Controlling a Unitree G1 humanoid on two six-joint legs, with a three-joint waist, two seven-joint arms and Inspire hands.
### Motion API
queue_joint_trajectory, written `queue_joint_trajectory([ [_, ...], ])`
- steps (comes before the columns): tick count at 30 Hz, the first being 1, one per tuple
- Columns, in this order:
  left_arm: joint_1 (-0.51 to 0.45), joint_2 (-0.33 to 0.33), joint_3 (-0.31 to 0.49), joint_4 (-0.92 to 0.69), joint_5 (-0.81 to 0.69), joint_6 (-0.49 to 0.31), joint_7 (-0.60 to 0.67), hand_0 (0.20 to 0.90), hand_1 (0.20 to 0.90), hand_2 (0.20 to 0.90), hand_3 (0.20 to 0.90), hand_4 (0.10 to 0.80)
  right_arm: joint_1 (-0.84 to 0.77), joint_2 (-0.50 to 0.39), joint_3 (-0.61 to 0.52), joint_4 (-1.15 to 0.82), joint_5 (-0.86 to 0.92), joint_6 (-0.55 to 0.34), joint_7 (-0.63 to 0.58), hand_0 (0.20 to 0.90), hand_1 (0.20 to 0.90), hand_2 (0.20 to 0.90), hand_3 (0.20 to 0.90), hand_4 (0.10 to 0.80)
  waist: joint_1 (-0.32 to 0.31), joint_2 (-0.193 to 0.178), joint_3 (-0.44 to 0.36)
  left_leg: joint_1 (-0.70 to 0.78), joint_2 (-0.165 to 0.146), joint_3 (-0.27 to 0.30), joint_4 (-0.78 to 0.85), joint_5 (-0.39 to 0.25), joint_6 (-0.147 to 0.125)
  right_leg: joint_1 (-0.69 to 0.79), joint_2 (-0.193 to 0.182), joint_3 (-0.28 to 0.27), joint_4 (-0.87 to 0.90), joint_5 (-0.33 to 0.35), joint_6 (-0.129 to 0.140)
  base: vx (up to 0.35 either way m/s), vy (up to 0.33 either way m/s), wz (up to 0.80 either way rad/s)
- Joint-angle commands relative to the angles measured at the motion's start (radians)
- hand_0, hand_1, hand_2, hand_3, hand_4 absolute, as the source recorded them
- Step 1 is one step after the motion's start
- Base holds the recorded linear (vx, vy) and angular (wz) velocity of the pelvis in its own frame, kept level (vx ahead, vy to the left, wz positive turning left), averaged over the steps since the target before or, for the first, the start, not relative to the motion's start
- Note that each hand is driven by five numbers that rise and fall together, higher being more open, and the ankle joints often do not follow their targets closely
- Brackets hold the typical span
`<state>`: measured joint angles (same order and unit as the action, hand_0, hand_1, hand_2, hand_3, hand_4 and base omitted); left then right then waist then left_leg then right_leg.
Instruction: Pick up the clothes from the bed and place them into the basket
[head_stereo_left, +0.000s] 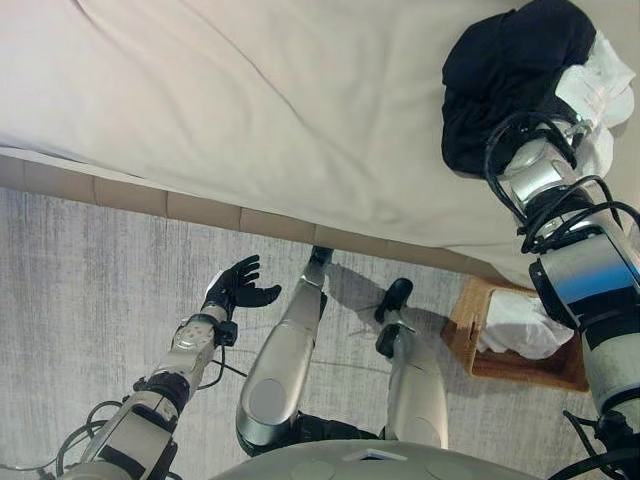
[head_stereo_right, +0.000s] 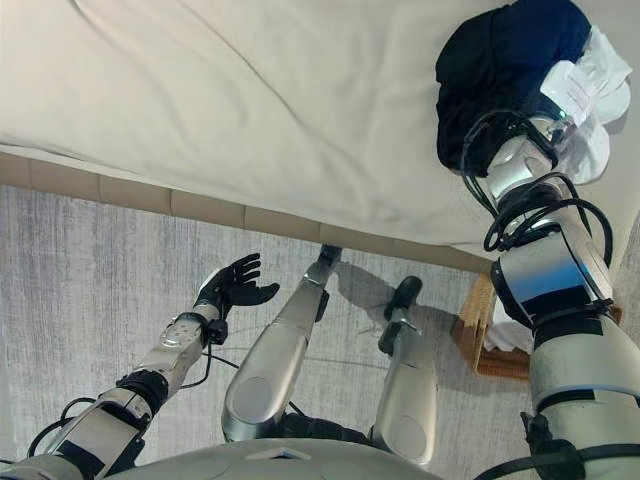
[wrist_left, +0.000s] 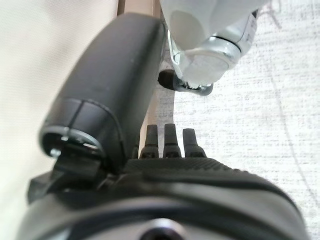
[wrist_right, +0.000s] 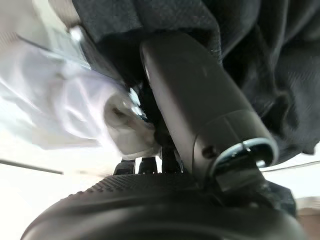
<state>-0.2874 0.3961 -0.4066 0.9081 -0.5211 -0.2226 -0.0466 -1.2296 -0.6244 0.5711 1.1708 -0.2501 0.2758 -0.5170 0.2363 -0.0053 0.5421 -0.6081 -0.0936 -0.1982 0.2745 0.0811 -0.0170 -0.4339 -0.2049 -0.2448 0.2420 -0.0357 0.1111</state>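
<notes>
A black garment (head_stereo_left: 505, 70) lies bunched on the cream bed (head_stereo_left: 250, 100) at the far right, with a white garment (head_stereo_left: 605, 75) beside and partly under it. My right arm reaches up into this pile. In the right wrist view my right hand (wrist_right: 150, 200) is pressed against the black garment (wrist_right: 260, 60) and the white garment (wrist_right: 60, 100). A wicker basket (head_stereo_left: 462, 325) stands on the floor at the lower right and holds a white cloth (head_stereo_left: 520, 325). My left hand (head_stereo_left: 240, 285) is open and empty above the floor, near the bed's edge.
The bed's front edge (head_stereo_left: 200, 210) runs across the view with a tan base strip below it. Grey carpet (head_stereo_left: 80, 300) covers the floor between the bed and me. The basket stands close to the bed's edge.
</notes>
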Motion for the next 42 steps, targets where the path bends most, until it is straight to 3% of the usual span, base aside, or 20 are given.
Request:
queue_joint_trajectory([
  [1,0.034,0.004,-0.033,-0.031,-0.042,-0.05,0.002,0.9,0.9,0.9,0.9,0.8,-0.128,-0.091,0.155,-0.213,-0.223,-0.106,-0.125,0.9,0.9,0.9,0.9,0.8,0.018,0.012,-0.022,0.026,-0.021,0.105,-0.035,-0.053,0.088,-0.074,0.047,0.026,-0.006,0.137,-0.018,0.0,0.0,0.0],
  [6,0.022,0.002,-0.053,-0.027,-0.049,-0.074,0.011,0.9,0.9,0.9,0.9,0.8,-0.146,-0.093,0.236,-0.287,-0.359,-0.108,-0.178,0.9,0.9,0.9,0.9,0.8,0.012,0.001,-0.022,0.024,-0.021,0.096,-0.06,-0.044,0.087,-0.079,0.057,0.031,-0.023,0.139,-0.013,-0.008,-0.036,0.05],
  [10,0.013,0.005,-0.059,-0.024,-0.043,-0.07,0.015,0.9,0.9,0.9,0.9,0.8,-0.153,-0.089,0.263,-0.309,-0.347,-0.071,-0.155,0.9,0.9,0.9,0.9,0.8,0.008,-0.004,-0.022,0.033,-0.027,0.086,-0.062,-0.046,0.088,-0.072,0.061,0.04,-0.03,0.14,-0.014,-0.007,-0.046,0.12],
  [16,0.003,0.015,-0.039,-0.022,-0.044,-0.051,0.01,0.9,0.9,0.9,0.9,0.8,-0.124,-0.061,0.274,-0.295,-0.242,0.017,0.109,0.9,0.9,0.9,0.9,0.8,0.015,-0.016,-0.022,0.059,-0.018,0.08,-0.081,-0.042,0.083,-0.049,0.063,0.028,-0.035,0.136,-0.014,-0.002,-0.02,0.03],
  [18,0.001,0.016,-0.032,-0.018,-0.04,-0.048,0.005,0.9,0.9,0.9,0.9,0.8,-0.122,-0.042,0.272,-0.254,-0.202,0.074,0.256,0.9,0.9,0.9,0.9,0.8,0.021,-0.019,-0.022,0.066,-0.014,0.076,-0.092,-0.037,0.078,-0.046,0.063,0.022,-0.037,0.136,-0.014,-0.001,-0.023,0.04],
  [22,0.004,0.019,-0.023,-0.019,-0.023,-0.046,-0.009,0.9,0.9,0.9,0.9,0.8,-0.119,0.003,0.244,-0.11,-0.09,0.135,0.39,0.9,0.9,0.9,0.9,0.8,0.036,-0.014,-0.022,0.076,-0.005,0.066,-0.126,-0.021,0.076,-0.043,0.066,0.01,-0.045,0.139,-0.015,0.0,-0.013,0.01],
  [23,0.002,0.02,-0.023,-0.018,-0.02,-0.046,-0.012,0.9,0.9,0.9,0.9,0.8,-0.124,0.009,0.24,-0.083,-0.061,0.133,0.393,0.441,0.441,0.441,0.365,0.265,0.039,-0.012,-0.022,0.078,-0.004,0.067,-0.131,-0.019,0.076,-0.042,0.066,0.006,-0.047,0.14,-0.016,0.0,0.0,0.0],
  [24,0.0,0.019,-0.024,-0.014,-0.018,-0.047,-0.016,0.9,0.9,0.9,0.9,0.8,-0.136,0.016,0.229,-0.056,-0.068,0.134,0.406,0.3,0.3,0.3,0.2,0.1,0.043,-0.009,-0.022,0.08,-0.005,0.066,-0.136,-0.017,0.076,-0.04,0.065,0.002,-0.049,0.139,-0.018,-0.004,-0.017,0.07],
  [25,0.0,0.017,-0.026,-0.014,-0.018,-0.05,-0.018,0.9,0.9,0.9,0.9,0.8,-0.146,0.021,0.222,-0.039,-0.065,0.127,0.403,0.3,0.3,0.3,0.2,0.1,0.046,-0.006,-0.022,0.08,-0.005,0.067,-0.138,-0.016,0.076,-0.04,0.064,-0.003,-0.049,0.14,-0.018,-0.005,-0.007,0.1],
  [28,0.015,0.014,-0.025,-0.022,-0.009,-0.053,-0.02,0.9,0.9,0.9,0.9,0.8,-0.174,0.014,0.209,-0.031,-0.018,0.082,0.334,0.3,0.3,0.3,0.2,0.1,0.051,0.0,-0.022,0.083,-0.008,0.068,-0.141,-0.016,0.077,-0.036,0.062,-0.011,-0.053,0.142,-0.017,-0.008,0.007,0.05],
  [34,0.058,0.009,0.0,-0.04,0.006,-0.051,0.013,0.9,0.9,0.9,0.9,0.8,-0.144,-0.024,0.114,-0.284,0.082,-0.06,-0.047,0.3,0.3,0.3,0.2,0.1,0.035,-0.013,-0.022,0.117,-0.001,0.088,-0.149,-0.031,0.075,-0.009,0.058,-0.014,-0.058,0.15,-0.015,-0.003,0.005,0.01],
  [36,0.077,0.002,0.017,-0.033,0.02,-0.047,0.034,0.9,0.9,0.9,0.9,0.8,-0.075,-0.045,-0.011,-0.49,0.045,-0.125,-0.183,0.3,0.3,0.3,0.2,0.1,0.018,-0.026,-0.022,0.155,0.007,0.106,-0.152,-0.047,0.076,0.019,0.054,-0.014,-0.055,0.148,-0.013,-0.025,0.004,-0.11],
  [39,0.084,-0.003,0.041,-0.001,0.032,-0.043,0.042,0.9,0.9,0.9,0.9,0.8,-0.01,-0.063,-0.128,-0.647,0.009,-0.194,-0.288,0.3,0.3,0.3,0.2,0.1,-0.003,-0.038,-0.022,0.203,0.013,0.131,-0.149,-0.068,0.079,0.055,0.05,-0.004,-0.054,0.143,-0.01,-0.021,-0.008,-0.17],
  [42,0.066,0.004,0.062,0.039,0.063,0.003,0.038,0.9,0.9,0.9,0.9,0.8,0.064,-0.115,-0.23,-0.764,0.06,-0.198,-0.296,0.3,0.3,0.3,0.2,0.1,-0.034,-0.048,-0.024,0.283,0.019,0.163,-0.141,-0.1,0.084,0.121,0.043,0.019,-0.054,0.132,-0.007,0.006,-0.068,-0.23],
])
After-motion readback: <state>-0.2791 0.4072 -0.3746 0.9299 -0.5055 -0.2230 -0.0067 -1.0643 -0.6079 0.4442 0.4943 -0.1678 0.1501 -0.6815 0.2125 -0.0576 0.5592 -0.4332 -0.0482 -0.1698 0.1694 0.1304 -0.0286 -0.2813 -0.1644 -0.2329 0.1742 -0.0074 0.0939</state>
